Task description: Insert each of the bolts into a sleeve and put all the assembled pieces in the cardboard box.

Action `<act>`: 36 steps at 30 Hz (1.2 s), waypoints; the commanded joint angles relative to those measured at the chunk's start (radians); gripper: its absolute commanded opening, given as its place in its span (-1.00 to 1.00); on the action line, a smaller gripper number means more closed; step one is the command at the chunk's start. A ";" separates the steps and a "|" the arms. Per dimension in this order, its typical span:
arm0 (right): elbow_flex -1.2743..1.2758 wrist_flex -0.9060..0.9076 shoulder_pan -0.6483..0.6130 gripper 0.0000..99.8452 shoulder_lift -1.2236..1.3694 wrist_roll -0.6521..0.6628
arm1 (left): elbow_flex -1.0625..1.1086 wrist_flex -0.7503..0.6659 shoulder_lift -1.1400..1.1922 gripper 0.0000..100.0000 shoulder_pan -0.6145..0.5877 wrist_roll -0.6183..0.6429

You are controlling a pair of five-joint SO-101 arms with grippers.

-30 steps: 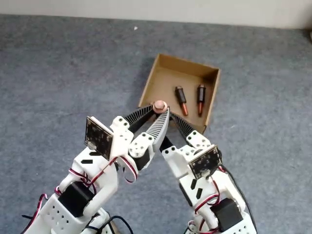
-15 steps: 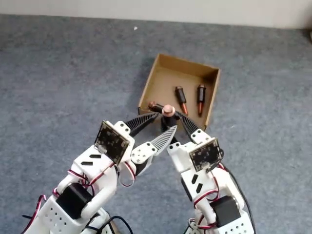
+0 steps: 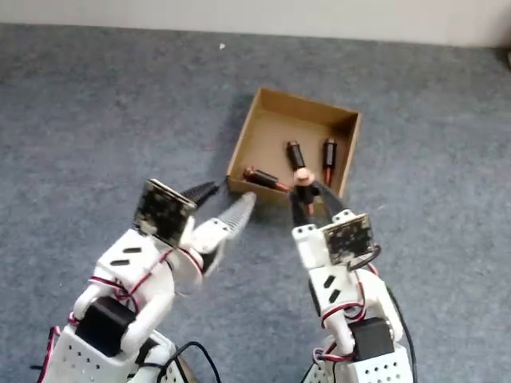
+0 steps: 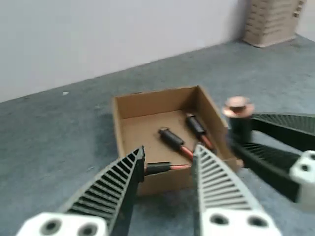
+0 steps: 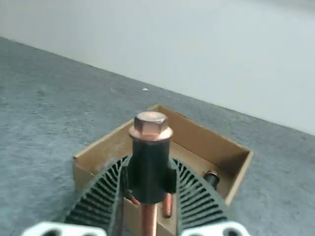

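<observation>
Bolt-in-sleeve (image 3: 303, 176) stands upright, clamped in right gripper (image 3: 305, 196) at cardboard box (image 3: 307, 106) rim; left gripper (image 4: 170, 152) gapes, empty

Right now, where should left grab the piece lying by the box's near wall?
The black sleeve, from straight above, jaws across its width. It lies flat at the cardboard box's near wall, so a side approach likely hits cardboard, and the copper shank is thinner.

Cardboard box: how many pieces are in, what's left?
Done: three copper bolts in black sleeves lie in the brown cardboard box. In hand: the right gripper holds a fourth piece upright at the box's near wall. Left: dropping it in. Left gripper open, empty.
</observation>
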 commanded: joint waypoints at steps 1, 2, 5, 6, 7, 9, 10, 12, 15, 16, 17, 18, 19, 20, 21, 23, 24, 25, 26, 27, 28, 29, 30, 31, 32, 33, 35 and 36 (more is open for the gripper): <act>0.001 -0.036 0.021 -0.99 -0.013 -0.009 | -0.036 0.006 -0.008 -0.90 -0.150 -0.014; 0.008 -0.038 0.021 -0.99 -0.013 -0.009 | -0.025 0.005 -0.008 -0.95 -0.182 -0.014; 0.019 -0.039 0.021 -0.99 -0.013 -0.017 | 0.018 0.006 -0.008 -0.99 -0.266 -0.014; 0.021 -0.039 0.021 -0.99 -0.013 -0.043 | 0.039 0.005 -0.008 -0.99 -0.295 -0.015; 0.019 -0.039 0.024 -0.99 -0.013 -0.069 | 0.058 0.003 -0.008 -0.99 -0.326 -0.015; 0.015 -0.038 0.025 -0.99 -0.013 -0.095 | 0.091 0.003 -0.008 -0.99 -0.386 -0.015; 0.013 -0.036 0.025 -0.99 -0.013 -0.097 | 0.104 0.003 -0.010 -0.99 -0.407 -0.015; 0.013 -0.036 0.027 -0.99 -0.013 -0.098 | 0.128 0.003 -0.025 -0.99 -0.440 -0.015; 0.013 -0.035 0.027 -0.99 -0.013 -0.098 | 0.188 0.003 -0.127 -0.99 -0.450 -0.015; 0.012 -0.035 0.027 -0.99 -0.013 -0.098 | 0.214 0.003 -0.180 -0.99 -0.449 -0.014; 0.012 -0.035 0.027 -0.99 -0.013 -0.098 | 0.242 0.003 -0.242 -0.99 -0.449 -0.014; 0.012 -0.035 0.027 -0.99 -0.013 -0.098 | 0.271 0.003 -0.311 -0.99 -0.449 -0.014; 0.012 -0.035 0.027 -0.99 -0.013 -0.098 | 0.300 0.003 -0.377 -0.99 -0.449 -0.014; 0.012 -0.035 0.027 -0.99 -0.013 -0.098 | 0.315 0.003 -0.418 -0.99 -0.449 -0.012; 0.012 -0.035 0.027 -0.99 -0.013 -0.098 | 0.320 0.002 -0.415 -0.99 -0.449 -0.012; 0.012 -0.035 0.027 -0.99 -0.013 -0.095 | 0.326 0.002 -0.361 -0.99 -0.449 -0.011; 0.012 -0.035 0.027 -0.99 -0.013 -0.094 | 0.332 0.002 -0.341 -0.99 -0.449 -0.011; 0.012 -0.035 0.027 -0.99 -0.013 -0.092 | 0.341 0.002 -0.337 -0.99 -0.449 -0.012; 0.010 -0.036 0.027 -0.99 -0.013 -0.091 | 0.357 0.002 -0.337 -0.99 -0.450 -0.012; 0.005 -0.036 0.027 -0.99 -0.013 -0.074 | 0.374 0.000 -0.337 -0.98 -0.450 -0.014; -0.012 -0.036 0.025 -0.99 -0.012 -0.049 | 0.390 -0.002 -0.337 -0.98 -0.450 -0.014; -0.033 -0.033 0.024 -0.99 -0.012 -0.032 | 0.409 -0.011 -0.337 -0.98 -0.450 -0.014; -0.059 -0.025 0.024 -0.99 -0.012 -0.028 | 0.435 -0.021 -0.337 -0.98 -0.452 -0.015; -0.102 -0.002 0.024 -0.99 -0.010 -0.025 | 0.463 -0.037 -0.337 -0.98 -0.452 -0.015; -0.151 0.028 0.022 -0.99 -0.004 -0.025 | 0.490 -0.055 -0.337 -0.98 -0.452 -0.015; -0.202 0.056 0.021 -0.99 0.013 -0.025 | 0.522 -0.072 -0.337 -0.98 -0.453 -0.015; -0.302 0.079 0.021 -0.99 0.085 -0.021 | 0.582 -0.104 -0.337 -0.98 -0.455 -0.015; -0.348 0.081 0.021 -0.99 0.142 -0.020 | 0.599 -0.112 -0.334 -0.98 -0.455 -0.015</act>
